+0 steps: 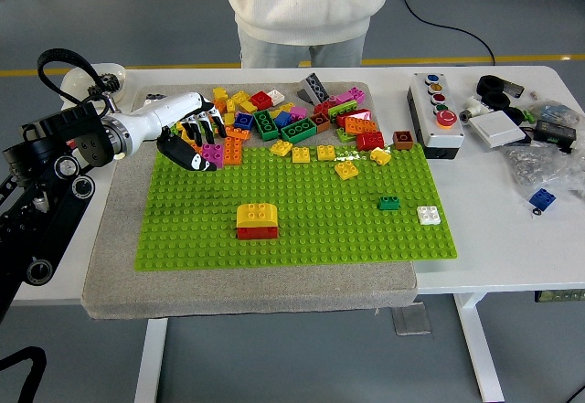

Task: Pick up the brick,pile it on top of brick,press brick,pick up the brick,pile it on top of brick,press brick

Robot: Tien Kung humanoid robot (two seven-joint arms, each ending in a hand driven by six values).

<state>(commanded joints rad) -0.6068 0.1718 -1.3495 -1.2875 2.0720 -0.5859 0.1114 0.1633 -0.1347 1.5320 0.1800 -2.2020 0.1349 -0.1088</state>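
Observation:
A yellow brick sits piled on a red brick (257, 220) near the middle front of the green baseplate (302, 229). My left hand (194, 143) hovers at the baseplate's far left corner, fingers curled around a magenta brick (212, 154), right beside an orange brick (233, 152). Behind them lies a heap of loose bricks (292, 115) in many colours along the plate's far edge. A small green brick (388, 203) and a white brick (428, 215) lie on the plate's right side.
A person in a white top (306, 5) stands at the far side, hands not visible. A button box (435, 112) and assorted gear (526, 124) sit at the right, with a small blue brick (541, 199) on the bare table.

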